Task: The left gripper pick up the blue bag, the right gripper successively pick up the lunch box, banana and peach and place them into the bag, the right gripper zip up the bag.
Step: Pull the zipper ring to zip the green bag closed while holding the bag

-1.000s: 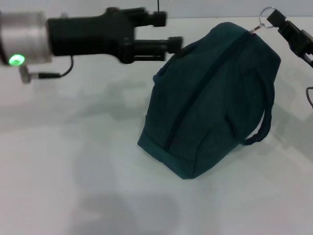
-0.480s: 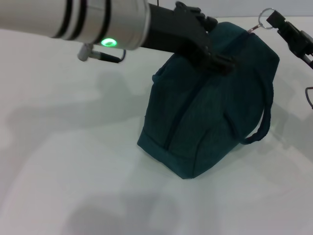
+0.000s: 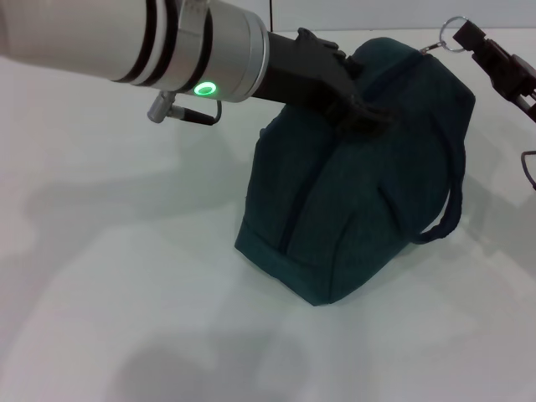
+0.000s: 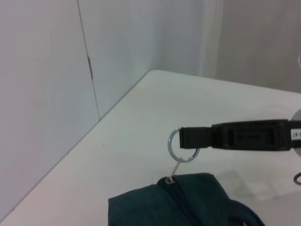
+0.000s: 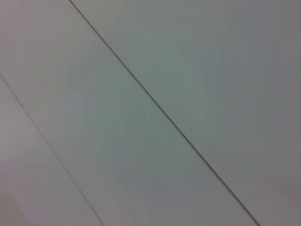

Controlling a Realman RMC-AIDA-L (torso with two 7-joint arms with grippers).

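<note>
Left claw point(image 3: 368, 113) now lower on the blue bag point(image 3: 360, 209), grip unclear; right claw point(image 3: 466, 35) pinching the zip ring point(image 3: 452, 25).

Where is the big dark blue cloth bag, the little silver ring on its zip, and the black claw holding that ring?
dark teal-blue fabric bag point(image 3: 360, 209), head view, on its front side panel.
silver metal zip ring point(image 4: 172, 145), left wrist view, on the ring's outer curve.
right gripper point(image 4: 188, 137), left wrist view, at its black fingertips on the ring.

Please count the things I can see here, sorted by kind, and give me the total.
Dark teal-blue fabric bag: 1
Metal ring zip pull: 1
Black claw grippers: 2, left gripper on the bag, right gripper at the ring
White table: 1
Total: 5
</note>
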